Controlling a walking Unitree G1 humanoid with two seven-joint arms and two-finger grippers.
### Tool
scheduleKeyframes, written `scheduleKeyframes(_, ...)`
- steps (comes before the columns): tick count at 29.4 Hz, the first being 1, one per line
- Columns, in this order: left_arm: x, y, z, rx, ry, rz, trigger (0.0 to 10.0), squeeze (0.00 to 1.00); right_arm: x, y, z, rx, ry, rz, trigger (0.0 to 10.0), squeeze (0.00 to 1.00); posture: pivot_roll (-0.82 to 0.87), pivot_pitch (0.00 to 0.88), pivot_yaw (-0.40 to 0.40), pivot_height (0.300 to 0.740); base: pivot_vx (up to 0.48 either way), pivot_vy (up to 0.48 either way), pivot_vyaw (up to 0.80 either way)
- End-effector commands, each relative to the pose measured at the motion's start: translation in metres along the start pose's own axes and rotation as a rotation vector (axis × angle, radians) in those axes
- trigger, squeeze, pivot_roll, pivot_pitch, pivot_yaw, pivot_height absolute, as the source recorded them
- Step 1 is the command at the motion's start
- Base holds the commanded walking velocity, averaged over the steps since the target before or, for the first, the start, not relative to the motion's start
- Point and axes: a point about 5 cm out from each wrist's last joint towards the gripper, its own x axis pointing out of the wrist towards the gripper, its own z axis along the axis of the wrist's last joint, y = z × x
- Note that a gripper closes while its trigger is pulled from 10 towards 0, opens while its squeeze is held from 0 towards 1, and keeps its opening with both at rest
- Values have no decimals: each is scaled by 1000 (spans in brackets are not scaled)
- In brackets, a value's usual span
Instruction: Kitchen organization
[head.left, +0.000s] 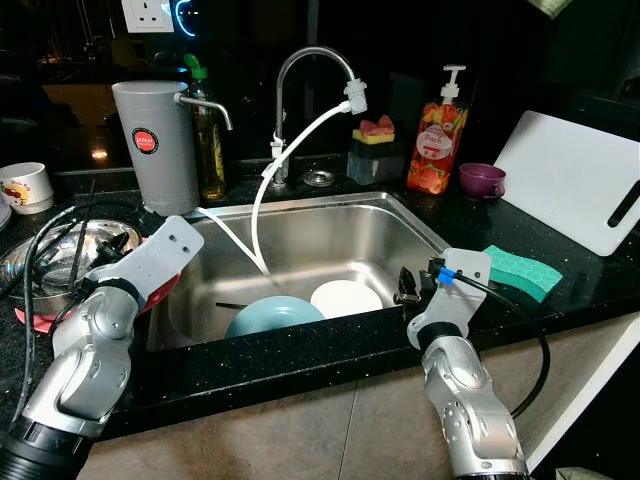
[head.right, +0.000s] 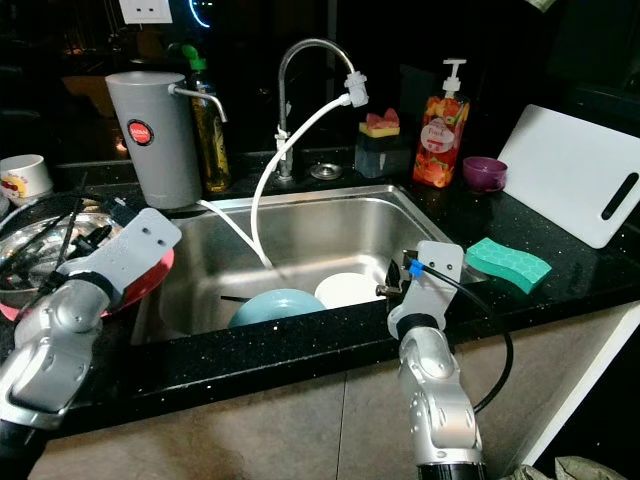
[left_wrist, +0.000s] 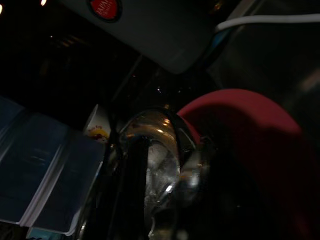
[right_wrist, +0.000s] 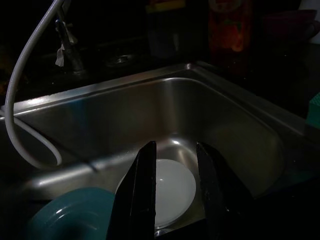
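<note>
The right hand (right_wrist: 175, 195), fingers parted and empty, hovers above the white plate (right_wrist: 167, 190); a shallow grip could let it slip against the sink (head.left: 300, 235).

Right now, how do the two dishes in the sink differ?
The teal bowl is blue-green; the white plate is plain white. The teal bowl looks deeper and wider, while the white plate looks flat and smaller. The teal bowl sits nearer the sink's front wall and more to the robot's left; the white plate lies just ahead of the right gripper, whose fingers are apart. Both are round and rest on the sink floor.
</note>
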Motion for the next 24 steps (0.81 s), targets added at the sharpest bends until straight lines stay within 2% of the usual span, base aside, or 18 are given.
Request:
scheduleKeyframes(1,1,-7,1,-7,-7,-25,0,0,1,-1,-2,6,-2,-6,10000,0,73,42,-42,740,0,0,0)
scheduleKeyframes(5,2,-8,2,-21,-15,-27,0,0,2,-1,-1,9,-3,-8,10000,0,74,41,-41,740,0,0,0)
scheduleKeyframes(9,2,-2,15,-58,-84,26,0,0,2,-1,-2,8,-2,-7,10000,0,76,40,-46,740,0,0,0)
scheduleKeyframes(12,2,1,18,-57,-108,48,0,0,2,0,-1,8,-3,-5,10000,0,76,40,-46,740,0,0,0)
scheduleKeyframes(13,3,7,22,-38,-136,94,0,0,2,0,-1,9,-6,-5,10000,0,76,40,-46,740,0,0,0)
scheduleKeyframes(15,3,9,23,-24,-152,115,0,0,2,0,-1,9,-7,-5,10000,0,76,40,-46,740,0,0,0)
scheduleKeyframes(16,3,13,25,-11,-165,143,10000,0,2,0,-1,10,-7,-5,10000,0,76,40,-46,740,0,0,0)
scheduleKeyframes(22,1,29,45,46,-295,269,10000,0,3,1,-2,12,-5,-4,10000,0,77,39,-45,740,0,0,0)
scheduleKeyframes(24,0,30,48,43,-314,281,10000,0,3,1,-2,12,-5,-5,10000,0,77,39,-45,740,0,0,0)
